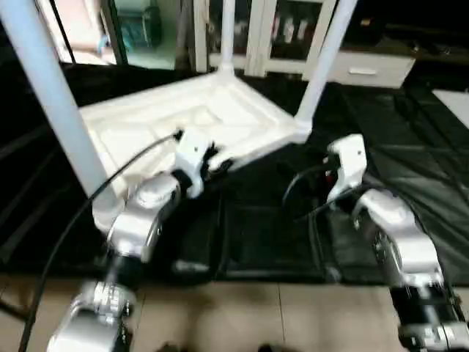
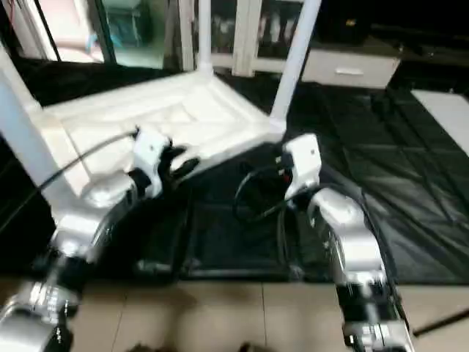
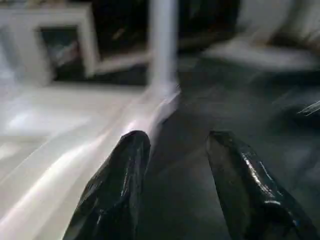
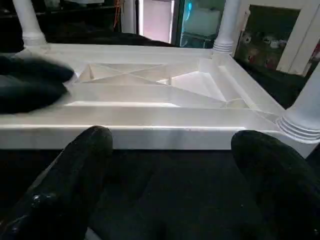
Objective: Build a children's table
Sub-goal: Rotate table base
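Note:
The children's table lies upside down on the black sheet, its ribbed white top (image 1: 205, 117) facing up. Four legs stand in corner sockets: one close at the left (image 1: 51, 95), one at the far left, one at the far corner (image 1: 227, 33), one at the right corner (image 1: 322, 59). My left gripper (image 3: 175, 165) is open at the top's near rim (image 3: 75, 170); the rim runs along the outside of one finger (image 3: 117, 185) and only dark sheet shows between the two. My right gripper (image 4: 172, 165) hangs open a short way in front of the same rim (image 4: 150, 135), holding nothing.
The black-sheeted work table (image 1: 410, 132) stretches off to the right. White cabinets with glass doors (image 1: 278, 29) and a low drawer unit (image 1: 366, 70) stand behind it. Tiled floor (image 1: 242, 315) lies below the near edge. A black cable (image 1: 95, 191) loops from my left arm.

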